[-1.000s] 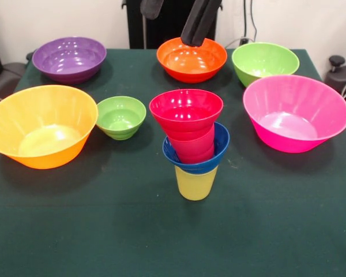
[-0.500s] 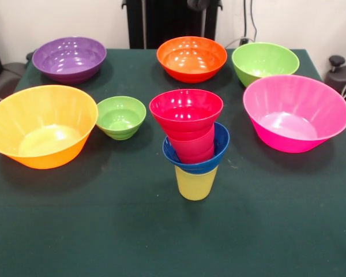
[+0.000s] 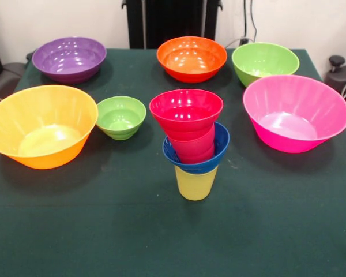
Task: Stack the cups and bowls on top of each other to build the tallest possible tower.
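A four-piece tower stands upright at the desk centre, small green bowl at its nine o'clock; the gripper is out of sight, its state unknown.

I read this as a robotics lab bench, not a home. From my station I see a table covered in flat dark green cloth standing against a bare white wall, with a black upright equipment column behind it and thin black cables trailing down the wall. 2 black padded chair parts crowd the table's sides. The glossy plastic bowls are spaced out neatly, like test props.
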